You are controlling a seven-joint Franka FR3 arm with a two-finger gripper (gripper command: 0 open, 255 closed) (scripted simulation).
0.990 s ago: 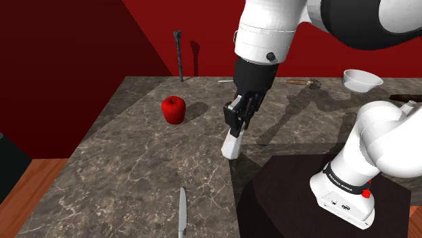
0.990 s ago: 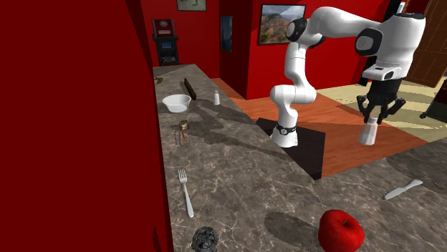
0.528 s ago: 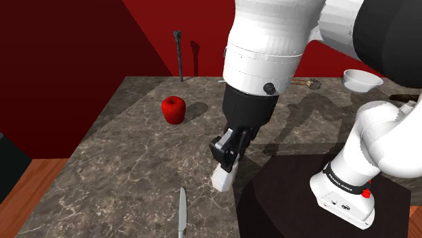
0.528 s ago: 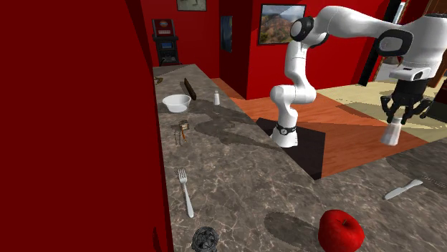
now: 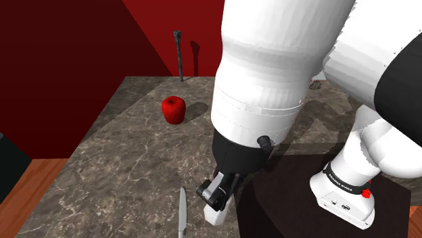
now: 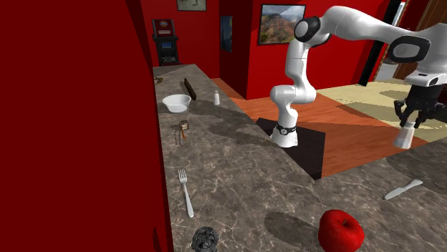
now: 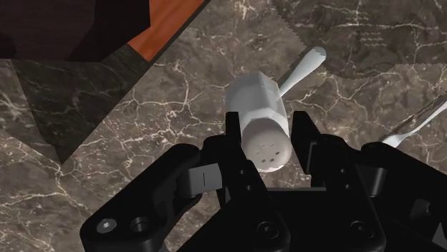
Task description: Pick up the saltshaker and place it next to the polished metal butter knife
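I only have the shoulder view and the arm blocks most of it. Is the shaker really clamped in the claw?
Observer: Yes. In the wrist view the claw clasps the white shaker from both sides.
Operator: Is it down on the counter yet?
Observer: No. In the second exterior view it hangs clear above the counter, higher than the knife lying flat there.
Operator: What is behind the arm on my screen?
Observer: A white bowl, far along the counter from the knife.
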